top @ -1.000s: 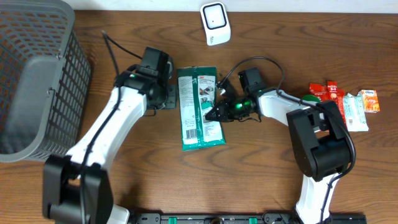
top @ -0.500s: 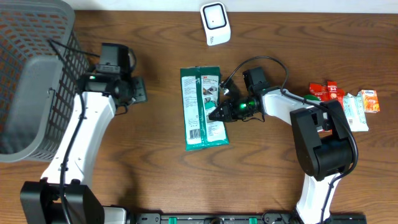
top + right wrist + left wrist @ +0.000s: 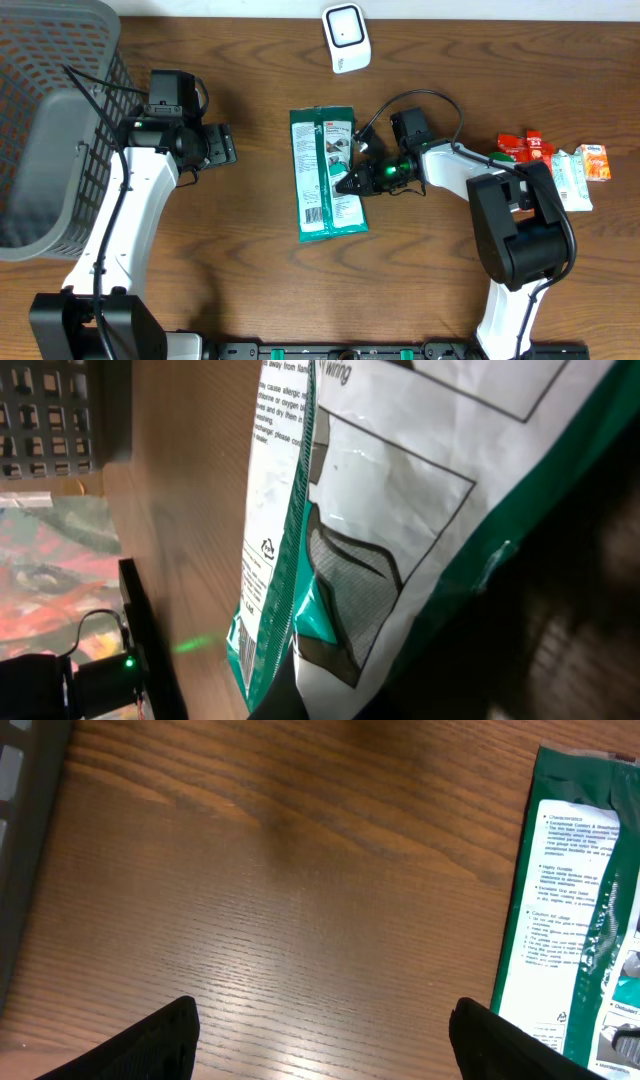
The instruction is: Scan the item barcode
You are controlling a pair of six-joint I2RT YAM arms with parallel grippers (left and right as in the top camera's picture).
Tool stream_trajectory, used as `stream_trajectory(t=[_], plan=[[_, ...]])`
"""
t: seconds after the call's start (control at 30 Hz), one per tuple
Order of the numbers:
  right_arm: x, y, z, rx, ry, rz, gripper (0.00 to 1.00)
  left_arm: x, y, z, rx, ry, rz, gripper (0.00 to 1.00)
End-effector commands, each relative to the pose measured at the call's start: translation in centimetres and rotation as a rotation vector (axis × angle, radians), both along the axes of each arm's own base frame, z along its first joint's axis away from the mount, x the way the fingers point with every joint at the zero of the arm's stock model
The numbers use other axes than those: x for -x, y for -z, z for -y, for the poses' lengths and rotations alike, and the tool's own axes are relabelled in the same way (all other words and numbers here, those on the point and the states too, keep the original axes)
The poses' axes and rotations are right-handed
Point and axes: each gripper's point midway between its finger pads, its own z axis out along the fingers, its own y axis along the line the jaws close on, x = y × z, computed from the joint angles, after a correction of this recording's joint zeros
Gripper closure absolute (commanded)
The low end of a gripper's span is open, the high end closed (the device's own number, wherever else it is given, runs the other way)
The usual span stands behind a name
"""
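Green pack (image 3: 328, 172) lies mid-frame, my right gripper (image 3: 352, 183) pinched shut on its right edge, left gripper (image 3: 222, 146) wide open and empty, so I'd lift slowly, barcode facing the scanner (image 3: 345, 37) up top.

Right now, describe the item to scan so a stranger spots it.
On the brown wooden table, near its middle, lies a flat green-and-white plastic packet. Unlike the small red and orange packets at the right edge, it is long.
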Motion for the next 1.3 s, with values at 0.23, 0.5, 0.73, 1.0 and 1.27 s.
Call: stream_trajectory(t=[0.23,0.5,0.73,1.0,1.27], plan=[[1.2,-8.6,1.0,0.032,-0.011,0.158,0.99,0.0,-0.5,-0.3,-0.012,-0.006,0.011,0.19],[2.2,-13.7,4.4,0.286,0.061,0.297,0.99,0.0,-0.5,-0.3,-0.012,-0.006,0.011,0.19],[3.0,-19.2,7.1,0.466,0.026,0.338,0.99,0.0,-0.5,-0.3,-0.012,-0.006,0.011,0.19],[1.5,-26.7,7.6,0.568,0.07,0.549,0.99,0.0,-0.5,-0.3,-0.012,-0.006,0.011,0.18],[-0.8,-31.7,7.4,0.663,0.044,0.672,0.99,0.0,-0.5,-0.3,-0.012,-0.006,0.011,0.18]])
